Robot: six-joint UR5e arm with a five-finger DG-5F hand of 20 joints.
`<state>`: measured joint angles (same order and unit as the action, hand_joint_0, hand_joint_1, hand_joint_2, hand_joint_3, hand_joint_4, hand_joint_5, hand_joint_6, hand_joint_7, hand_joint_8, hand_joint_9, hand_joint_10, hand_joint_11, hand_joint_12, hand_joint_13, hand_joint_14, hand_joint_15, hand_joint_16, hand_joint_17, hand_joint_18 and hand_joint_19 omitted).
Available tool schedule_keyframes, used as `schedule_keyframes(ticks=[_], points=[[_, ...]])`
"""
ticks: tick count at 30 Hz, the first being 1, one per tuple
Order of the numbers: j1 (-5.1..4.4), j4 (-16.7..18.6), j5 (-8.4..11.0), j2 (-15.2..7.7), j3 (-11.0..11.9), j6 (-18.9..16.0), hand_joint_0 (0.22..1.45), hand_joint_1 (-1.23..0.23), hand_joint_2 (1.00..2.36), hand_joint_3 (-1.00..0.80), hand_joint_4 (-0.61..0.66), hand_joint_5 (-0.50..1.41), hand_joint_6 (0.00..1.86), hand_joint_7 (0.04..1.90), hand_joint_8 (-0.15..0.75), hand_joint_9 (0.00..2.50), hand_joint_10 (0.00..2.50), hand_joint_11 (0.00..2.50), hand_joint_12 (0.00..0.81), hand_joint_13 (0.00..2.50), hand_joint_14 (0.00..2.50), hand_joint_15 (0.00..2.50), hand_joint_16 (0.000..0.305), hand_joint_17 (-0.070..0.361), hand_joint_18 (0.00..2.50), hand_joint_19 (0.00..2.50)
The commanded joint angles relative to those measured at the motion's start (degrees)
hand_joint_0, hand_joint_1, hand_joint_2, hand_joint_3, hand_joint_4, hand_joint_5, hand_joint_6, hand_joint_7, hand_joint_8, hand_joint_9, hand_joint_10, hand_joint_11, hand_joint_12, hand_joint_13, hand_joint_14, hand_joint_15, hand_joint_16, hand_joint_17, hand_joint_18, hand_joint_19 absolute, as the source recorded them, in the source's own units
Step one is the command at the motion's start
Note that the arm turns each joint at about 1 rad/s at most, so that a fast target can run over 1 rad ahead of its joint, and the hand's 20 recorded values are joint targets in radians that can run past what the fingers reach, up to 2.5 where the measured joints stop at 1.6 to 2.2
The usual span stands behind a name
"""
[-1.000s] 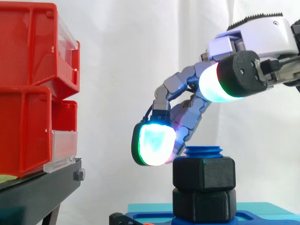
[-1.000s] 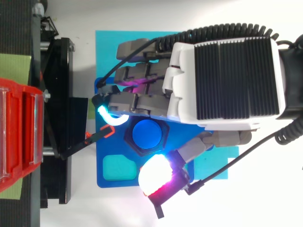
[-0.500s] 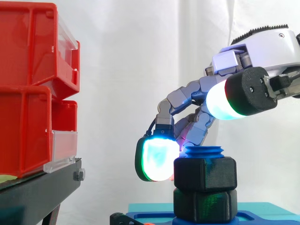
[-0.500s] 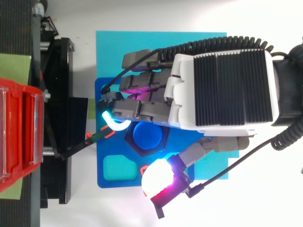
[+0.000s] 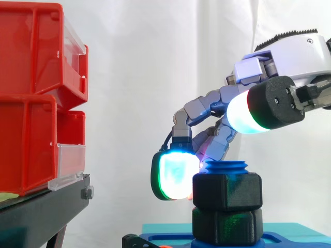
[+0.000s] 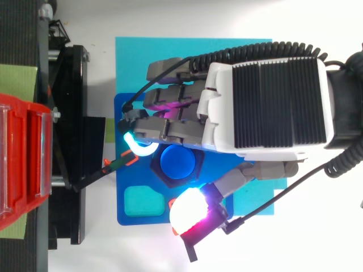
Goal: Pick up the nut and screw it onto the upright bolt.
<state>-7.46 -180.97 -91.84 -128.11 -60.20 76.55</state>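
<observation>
Beside the red bins (image 5: 31, 98), the hand (image 6: 266, 102) has dropped its fingers (image 5: 176, 175) against the left face of the nut (image 5: 227, 192), loosely curled, thumb lifted clear, gripping nothing; it sits threaded on the upright bolt (image 5: 225, 166), likely awaiting another turn.

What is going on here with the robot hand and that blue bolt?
The robot hand is lowered over an upright blue bolt that stands on a blue base plate. A black hex nut sits on the bolt with the bolt's top poking out above it. A second black hex piece sits directly beneath. The hand is not gripping the nut.
</observation>
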Motion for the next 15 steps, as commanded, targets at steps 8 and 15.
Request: schedule_keyframes(ticks=[8, 15], points=[[0.43, -0.17, -0.18, -0.04, -0.09, 0.09, 0.51, -0.19, 1.0, -0.5, 0.17, -0.05, 0.5, 1.29, 0.264, 0.82, 0.0, 0.0, 0.286, 0.63, 0.0, 0.0, 0.032, 0.072, 0.39, 0.06], [0.69, 0.09, -0.27, 0.05, -1.14, 0.0, 0.51, -0.19, 1.0, -0.5, 0.15, -0.04, 0.5, 1.33, 0.265, 0.83, 0.0, 0.0, 0.284, 0.64, 0.0, 0.0, 0.032, 0.072, 0.4, 0.07]])
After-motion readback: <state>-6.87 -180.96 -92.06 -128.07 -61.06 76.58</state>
